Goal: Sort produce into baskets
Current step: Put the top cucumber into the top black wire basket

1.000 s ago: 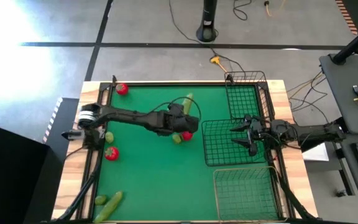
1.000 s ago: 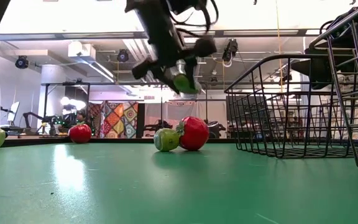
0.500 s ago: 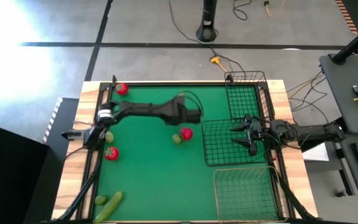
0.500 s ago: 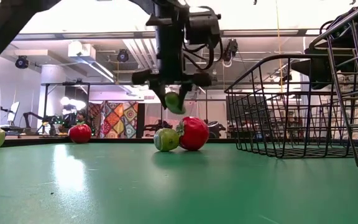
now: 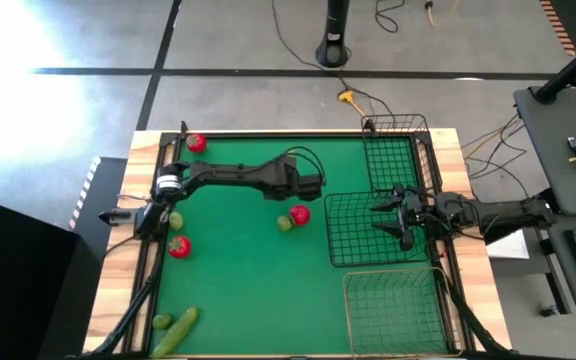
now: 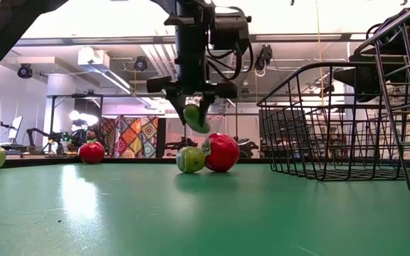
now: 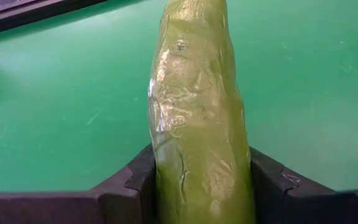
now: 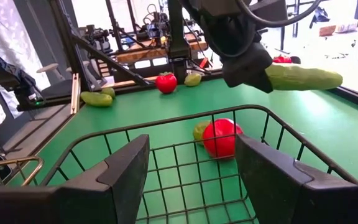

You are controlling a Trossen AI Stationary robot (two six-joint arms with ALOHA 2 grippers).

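My left gripper [image 5: 311,184] hangs above the green mat near its middle, shut on a long green cucumber [image 7: 194,106], which also shows in the low view [image 6: 195,117] and the right wrist view [image 8: 303,77]. Below it, a red fruit [image 5: 300,214] and a yellow-green fruit [image 5: 284,223] lie touching on the mat. My right gripper [image 8: 191,180] waits open over the larger dark basket [image 5: 368,228]. The narrow dark basket [image 5: 393,150] stands far right and the paler one [image 5: 393,310] near right. My left gripper pinches the cucumber's two long sides [image 7: 197,186] between its two fingers [image 7: 132,183], which lie along the cucumber. The fingers slant down from above. Most of the cucumber sticks out past the fingertips [image 8: 303,77], lifted clear of the mat.
At the left lie two more red fruits [image 5: 197,143] [image 5: 178,246] and a yellow-green fruit [image 5: 175,220]. A second cucumber [image 5: 176,331] and a small yellow-green fruit [image 5: 160,322] rest at the near left corner. Open green mat lies between these and the baskets.
My left gripper has moved a little down and left, and has tipped to point more steeply down. The cucumber went with it, its free end sinking, and stays clear of the mat above the red fruit.
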